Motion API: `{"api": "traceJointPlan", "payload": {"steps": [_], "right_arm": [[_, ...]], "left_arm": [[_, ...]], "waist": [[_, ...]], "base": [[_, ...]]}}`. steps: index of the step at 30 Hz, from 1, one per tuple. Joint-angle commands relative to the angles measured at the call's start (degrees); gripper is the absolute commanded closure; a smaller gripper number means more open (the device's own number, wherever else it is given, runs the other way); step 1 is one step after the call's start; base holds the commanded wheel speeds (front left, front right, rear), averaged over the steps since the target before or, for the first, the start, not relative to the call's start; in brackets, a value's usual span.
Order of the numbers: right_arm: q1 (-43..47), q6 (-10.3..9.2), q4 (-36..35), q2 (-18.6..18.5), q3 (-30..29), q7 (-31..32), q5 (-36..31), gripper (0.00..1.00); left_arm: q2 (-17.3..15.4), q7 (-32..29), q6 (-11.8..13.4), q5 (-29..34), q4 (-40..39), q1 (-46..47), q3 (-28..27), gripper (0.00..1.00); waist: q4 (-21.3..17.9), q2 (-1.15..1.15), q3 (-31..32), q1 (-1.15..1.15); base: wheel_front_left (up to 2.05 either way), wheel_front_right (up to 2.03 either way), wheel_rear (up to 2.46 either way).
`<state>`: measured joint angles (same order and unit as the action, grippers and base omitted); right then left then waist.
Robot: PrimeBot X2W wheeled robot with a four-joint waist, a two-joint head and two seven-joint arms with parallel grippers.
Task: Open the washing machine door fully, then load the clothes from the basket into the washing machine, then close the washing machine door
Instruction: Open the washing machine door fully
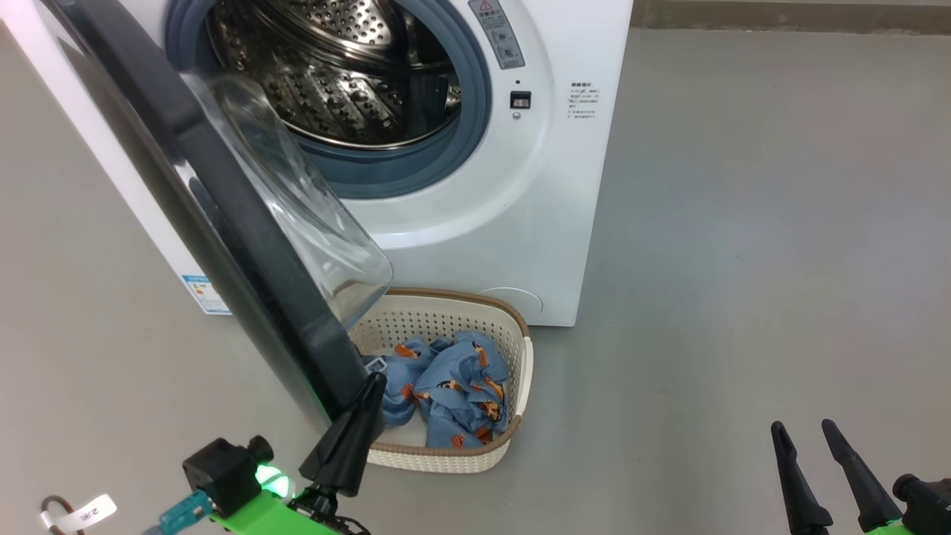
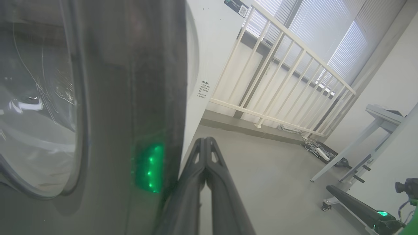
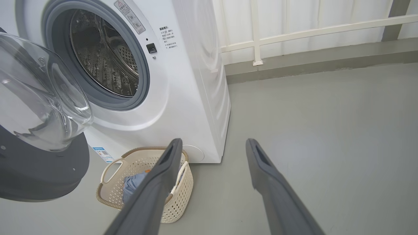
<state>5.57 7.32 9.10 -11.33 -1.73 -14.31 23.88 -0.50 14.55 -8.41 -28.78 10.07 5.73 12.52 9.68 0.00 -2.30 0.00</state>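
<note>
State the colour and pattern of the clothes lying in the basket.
Light blue with small orange and brown figures; the clothes show best in the head view.

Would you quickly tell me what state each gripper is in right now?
Left gripper: shut, holding nothing, beside the door.
Right gripper: open, holding nothing.

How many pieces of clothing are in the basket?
2. One garment lies bunched at the basket's left, beside the door; the other garment fills its right. The door hides the basket's left corner, so more may be hidden.
</note>
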Motion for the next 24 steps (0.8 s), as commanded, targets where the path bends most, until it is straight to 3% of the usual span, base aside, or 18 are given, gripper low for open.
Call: {"api": "traceJointPlan", "payload": {"steps": [1,24], "right_arm": [[-1.17,0.17,-1.43,-1.01,1.1,-0.69,0.19,0.0],[-0.1,0.17,-1.49,-0.74,1.42,-0.69,0.2,0.0]], "left_arm": [[-2.38,0.45,0.92,0.26,-1.08,1.41,-4.56,1.0],[-2.5,0.45,0.92,1.7,-2.24,-2.53,-6.28,1.0]], "waist": [[0.11,0.0,0.11,0.0],[2.16,0.0,1.34,0.0]], "base": [[0.0,0.0,0.0],[0.0,0.0,0.0]]}}
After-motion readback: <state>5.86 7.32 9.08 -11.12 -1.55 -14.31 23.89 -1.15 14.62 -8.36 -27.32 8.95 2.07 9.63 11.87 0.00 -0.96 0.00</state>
